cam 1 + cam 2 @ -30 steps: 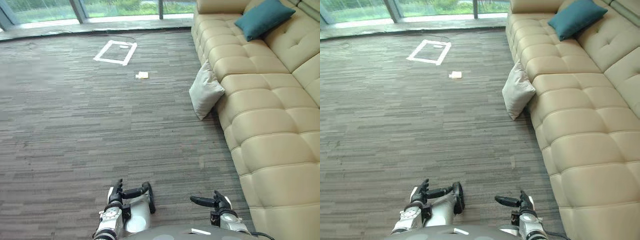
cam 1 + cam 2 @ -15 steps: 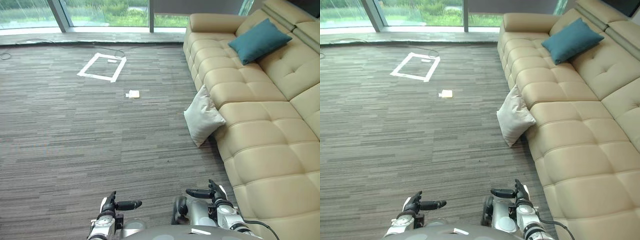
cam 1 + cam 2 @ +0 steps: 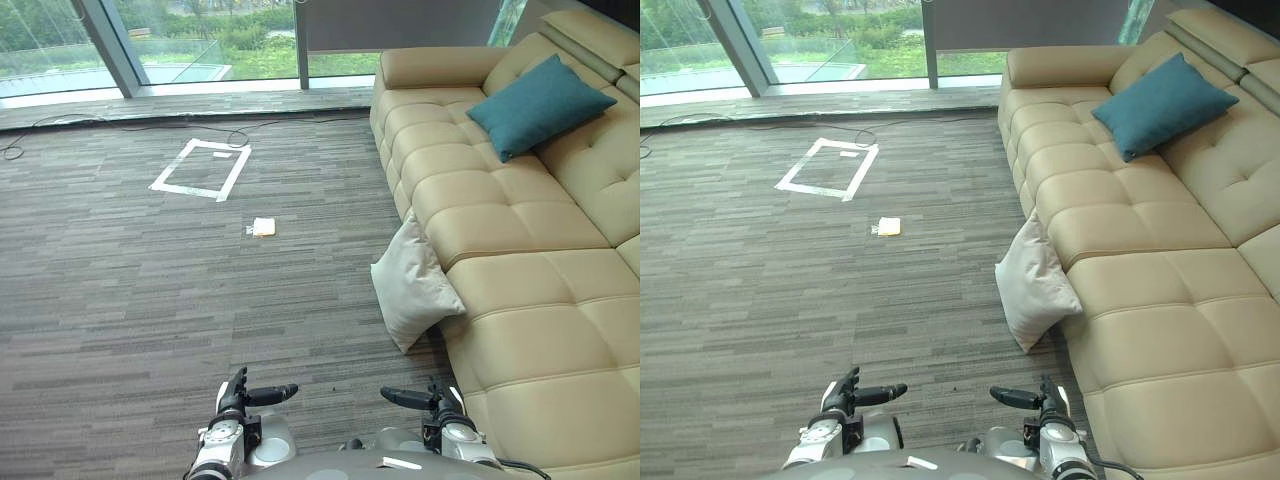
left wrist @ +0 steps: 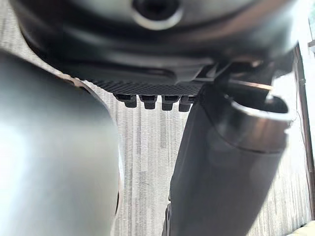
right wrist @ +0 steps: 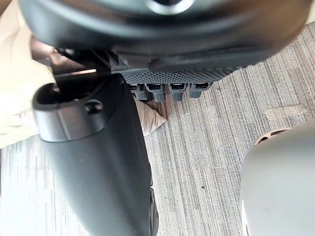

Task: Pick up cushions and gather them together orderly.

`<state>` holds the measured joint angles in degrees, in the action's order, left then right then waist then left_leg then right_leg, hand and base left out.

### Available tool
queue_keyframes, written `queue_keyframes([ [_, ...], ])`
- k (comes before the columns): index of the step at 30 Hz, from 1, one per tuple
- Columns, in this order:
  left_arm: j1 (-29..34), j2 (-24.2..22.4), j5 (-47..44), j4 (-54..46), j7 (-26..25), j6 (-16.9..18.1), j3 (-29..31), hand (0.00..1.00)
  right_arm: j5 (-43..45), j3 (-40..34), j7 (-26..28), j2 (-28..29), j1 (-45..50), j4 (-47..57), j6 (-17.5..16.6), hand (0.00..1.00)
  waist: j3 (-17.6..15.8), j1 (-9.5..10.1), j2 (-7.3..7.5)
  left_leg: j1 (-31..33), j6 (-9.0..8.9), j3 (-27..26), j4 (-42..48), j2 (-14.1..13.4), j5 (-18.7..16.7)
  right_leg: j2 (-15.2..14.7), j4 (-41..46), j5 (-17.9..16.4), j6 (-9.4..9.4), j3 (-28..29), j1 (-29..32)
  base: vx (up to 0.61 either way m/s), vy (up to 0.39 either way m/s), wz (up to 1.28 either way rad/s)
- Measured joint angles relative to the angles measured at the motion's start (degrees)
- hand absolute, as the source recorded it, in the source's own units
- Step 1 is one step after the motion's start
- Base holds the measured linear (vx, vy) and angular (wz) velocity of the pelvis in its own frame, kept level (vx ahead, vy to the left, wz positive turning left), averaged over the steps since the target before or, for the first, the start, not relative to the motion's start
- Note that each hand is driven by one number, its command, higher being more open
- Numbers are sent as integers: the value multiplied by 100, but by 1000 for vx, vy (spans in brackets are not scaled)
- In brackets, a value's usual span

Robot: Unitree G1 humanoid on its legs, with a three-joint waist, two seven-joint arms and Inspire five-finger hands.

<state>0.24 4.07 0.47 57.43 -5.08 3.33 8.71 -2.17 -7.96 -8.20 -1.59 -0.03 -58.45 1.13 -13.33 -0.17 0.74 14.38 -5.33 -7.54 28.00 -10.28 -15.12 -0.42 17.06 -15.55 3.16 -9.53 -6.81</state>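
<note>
The view has shifted, not the cushions. The white cushion point(image 3: 412, 290), leaning on the sofa point(image 3: 520, 260) front, now sits closer ahead, while the teal cushion point(image 3: 540, 105) lies on the sofa's far seat. The left hand point(image 3: 238, 402) and right hand point(image 3: 432, 405) are empty, fingers relaxed. The approach continues.

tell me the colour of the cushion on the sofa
Teal blue cushion; clearest in the right eye view.
</note>
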Motion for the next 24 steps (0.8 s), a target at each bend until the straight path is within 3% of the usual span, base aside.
queue_keyframes([
  [2, 2, -37, -15, 5, -16, 2, -1, 100, 3, -14, -27, -21, 40, -6, -3, 100, 24, 28, -31, -8, -17, 224, -520, 130, 463, -62, 206, -244, -180, 244, -40, 286, 256, -64],
  [4, 52, -32, -13, 14, -36, -5, -2, 100, 2, -2, -50, 29, 108, 2, -4, 100, 188, 62, -18, -28, 146, 177, -264, 192, 938, -170, 394, -496, -382, 546, -36, 413, 318, -73],
  [5, 63, -19, -6, 14, -29, -8, 0, 100, -1, -4, -57, 77, 179, 11, -5, 100, 271, 59, 58, 36, 218, 20, 79, 192, 811, -269, 502, -596, -504, 719, -36, 407, 287, -64],
  [8, 69, 56, 9, 50, -59, -17, -1, 100, -5, -2, -54, 140, 232, 37, -4, 100, 403, 76, 223, -85, 360, -385, 295, 219, 423, -496, 1346, -561, -588, 962, 359, 362, 266, -65],
  [9, 65, 104, 11, 140, -69, -21, -7, 100, -9, 0, -48, 164, 242, 38, -4, 100, 427, 76, 262, -317, 452, -668, 300, 235, 232, -649, 2015, -426, -729, 1021, 646, 500, 367, -98],
  [10, 69, 121, 12, 217, -77, -31, -6, 100, -16, 10, -32, 157, 229, 41, -8, 100, 432, 77, 269, -596, 505, -902, 263, 219, 80, -796, 2509, -183, -752, 930, 832, 339, 219, -104],
  [13, 107, 131, 15, 334, -82, -34, -66, 100, -34, 47, 9, 97, 184, 33, -20, 100, 422, 47, 220, -1294, 585, -1339, -210, 189, 18, -1099, 3119, -144, -624, 267, 1096, 248, 113, -80],
  [15, 115, 130, 13, 427, -76, -35, -162, 100, -61, 170, 13, 4, 109, 14, -23, 100, 410, -4, 102, -1650, 474, -1544, -603, 53, 83, -1051, 2880, -227, -550, -370, 1263, 217, 18, -60],
  [16, 111, 145, 13, 473, -74, -36, -250, 100, -73, 320, 16, -57, 64, 11, -29, 100, 400, -18, 45, -1867, 342, -1706, -896, -40, 161, -981, 2443, -225, -548, -878, 1404, 184, -20, -48],
  [17, 111, 156, 13, 473, -75, -36, -287, 100, -73, 341, 16, -62, 60, 12, -36, 100, 398, -20, 42, -1901, 316, -1724, -939, -54, 179, -975, 2327, -225, -548, -978, 1430, 199, -66, -53],
  [19, 96, 234, 13, 483, -46, -37, -430, 100, -100, 395, 15, -52, 32, 9, -47, 100, 376, -36, 114, -2061, 204, -1879, -1106, -56, 226, -942, 1124, 38, -543, -1566, 1517, 283, -179, -30],
  [20, 40, 251, 16, 562, -48, -46, -552, 100, -130, 378, 40, -77, -48, -31, -42, 100, 328, -99, 67, -2163, 88, -1831, -1164, -80, 219, -787, 803, 496, -53, -1650, 1383, 258, -182, -16],
  [24, -25, 42, 134, 657, 57, -49, -780, 100, -220, 210, 44, -208, -145, -127, -45, 100, 305, -143, -234, -2372, -9, -1700, -1621, -219, 410, -428, 565, 403, 182, -1664, 1244, 229, -203, -16],
])
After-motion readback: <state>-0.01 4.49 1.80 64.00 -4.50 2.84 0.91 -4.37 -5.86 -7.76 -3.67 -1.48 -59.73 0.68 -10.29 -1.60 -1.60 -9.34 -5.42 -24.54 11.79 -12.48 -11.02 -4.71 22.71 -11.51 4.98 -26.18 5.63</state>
